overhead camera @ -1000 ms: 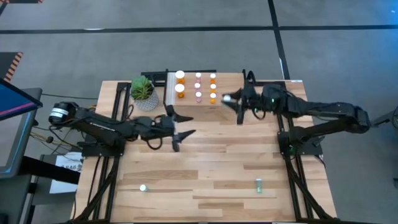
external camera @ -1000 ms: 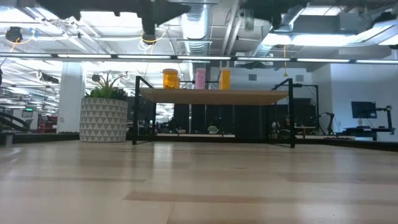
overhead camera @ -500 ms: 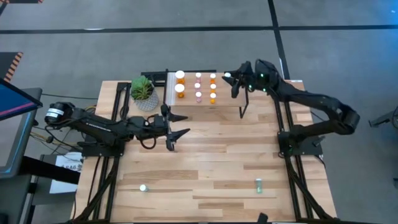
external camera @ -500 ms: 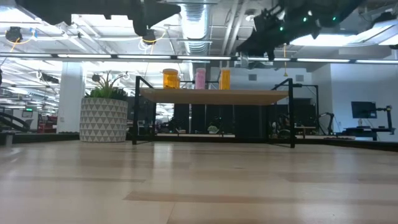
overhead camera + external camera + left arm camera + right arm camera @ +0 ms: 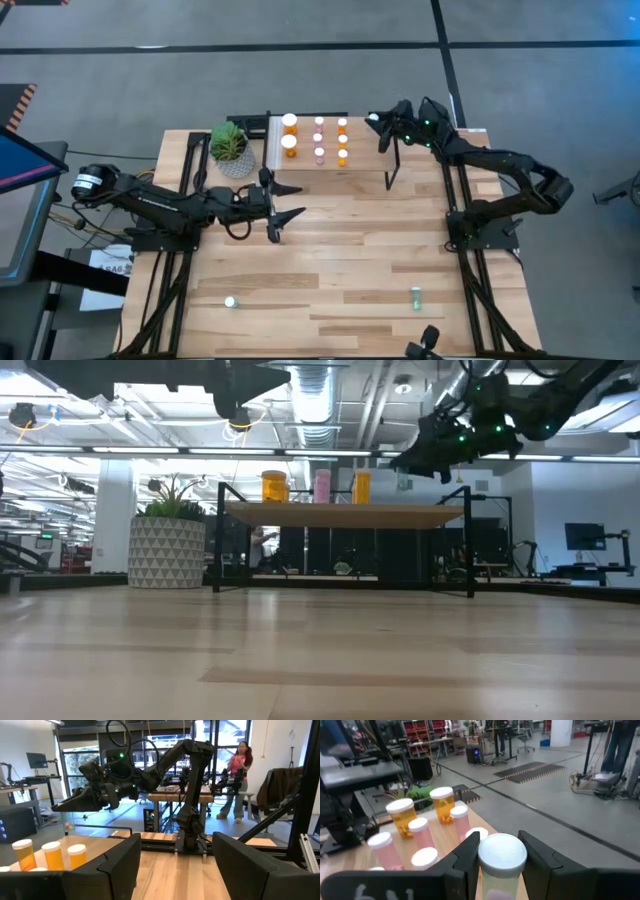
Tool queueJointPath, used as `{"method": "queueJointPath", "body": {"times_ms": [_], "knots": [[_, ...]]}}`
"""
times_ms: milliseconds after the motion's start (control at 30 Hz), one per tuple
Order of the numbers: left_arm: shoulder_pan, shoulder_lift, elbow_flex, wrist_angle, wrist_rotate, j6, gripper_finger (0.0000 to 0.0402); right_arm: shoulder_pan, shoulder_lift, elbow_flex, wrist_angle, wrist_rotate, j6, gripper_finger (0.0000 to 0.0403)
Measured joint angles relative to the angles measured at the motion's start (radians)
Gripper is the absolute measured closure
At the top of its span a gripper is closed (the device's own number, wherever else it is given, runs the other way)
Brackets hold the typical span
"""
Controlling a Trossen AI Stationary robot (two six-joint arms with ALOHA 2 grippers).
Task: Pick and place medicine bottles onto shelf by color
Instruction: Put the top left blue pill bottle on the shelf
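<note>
1. The right hand [image 5: 502,870] grips a white-capped bottle [image 5: 502,854] above the shelf [image 5: 352,145] edge; the bottle's body is mostly hidden.
2. The left hand [image 5: 283,213] hangs open over the surface [image 5: 350,250].

Orange bottles [image 5: 289,133] and pink bottles [image 5: 319,138], white caps; light-wood shelf [image 5: 340,515]; white-grey triangle-patterned planter [image 5: 166,552].
</note>
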Motion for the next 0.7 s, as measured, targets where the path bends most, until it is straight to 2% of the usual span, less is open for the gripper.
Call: {"method": "queueJointPath", "body": {"times_ms": [700], "knots": [[0.001,0.001,0.000,-0.004,-0.009,0.001,0.0168,-0.016,0.175,0.002,0.074,0.005,-0.042,0.0257]]}}
